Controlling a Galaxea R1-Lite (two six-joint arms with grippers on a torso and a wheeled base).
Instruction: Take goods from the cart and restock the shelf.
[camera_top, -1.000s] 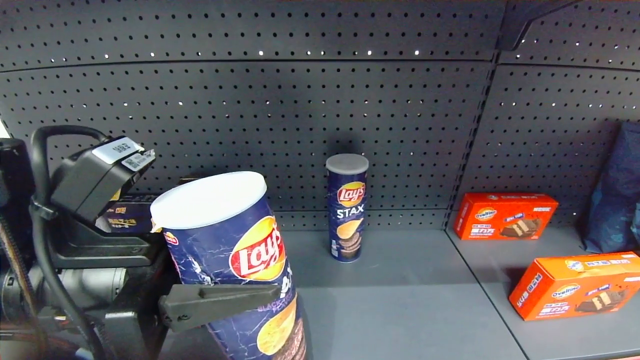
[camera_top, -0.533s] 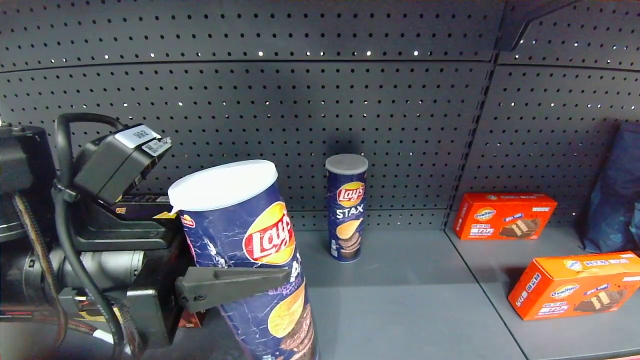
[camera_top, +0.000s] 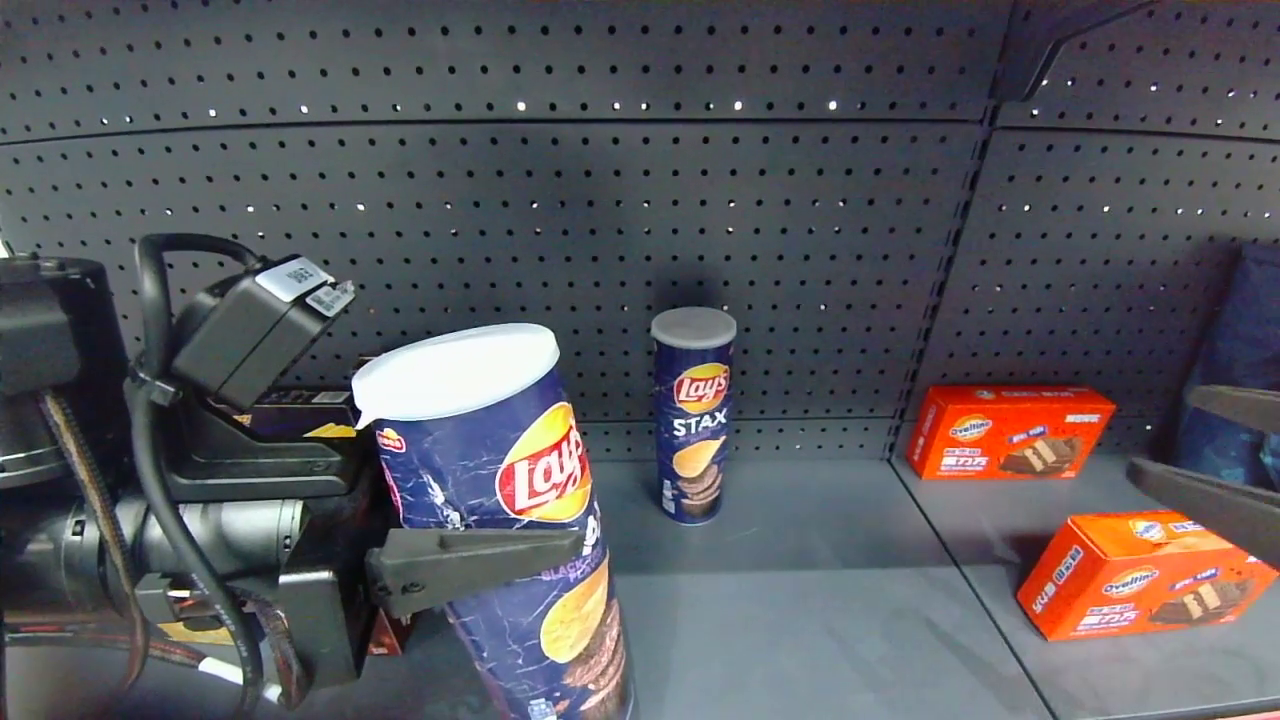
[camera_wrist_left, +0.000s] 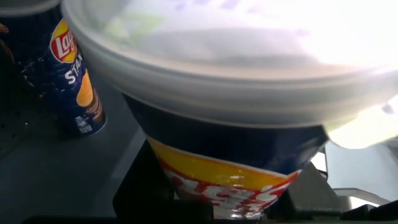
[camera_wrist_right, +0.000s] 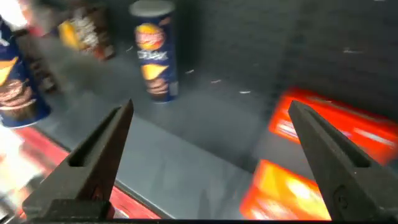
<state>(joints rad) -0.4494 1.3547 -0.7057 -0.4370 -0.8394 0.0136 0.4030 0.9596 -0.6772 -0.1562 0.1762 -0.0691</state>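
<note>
Left pincer (camera_top: 545, 532) was clamped on a big chips can (camera_top: 470, 440) at left, near edge of the shelf (camera_top: 800, 620). One dark finger (camera_top: 470, 565) lay across the can's front about mid-height. The other finger was hidden behind the can. Can was dark blue with a white lid (camera_top: 455, 372) and tilted, its top leaning left and its base further right. Base ran into the picture's lower edge, so I could not tell if it touched the shelf. In the left wrist view the lid (camera_wrist_left: 236, 56) sat right up against the camera, with the can's yellow and red label below it.

A second chips can (camera_top: 693, 415) stood upright on the shelf, far side, just in front of the pegboard back panel (camera_top: 600, 250). It had the same blue print and a grey lid, and stood right of the held can and well apart from it. It also showed in the left wrist view (camera_wrist_left: 71, 74) and the right wrist view (camera_wrist_right: 155, 53).

Right pincer (camera_top: 1160, 430) came in at the right edge, fingers spread apart, gripping nothing. Same in the right wrist view (camera_wrist_right: 210, 104): both fingers wide apart over the shelf.

Right section of the shelf held two orange boxes. The far orange box (camera_top: 1010, 432) sat by the back panel. The near orange box (camera_top: 1145, 588) lay angled, partly under the right pincer's fingers. A dark blue bag (camera_top: 1235, 370) leaned at far right. Some dark packs (camera_top: 290, 410) sat behind the left arm at far left.
</note>
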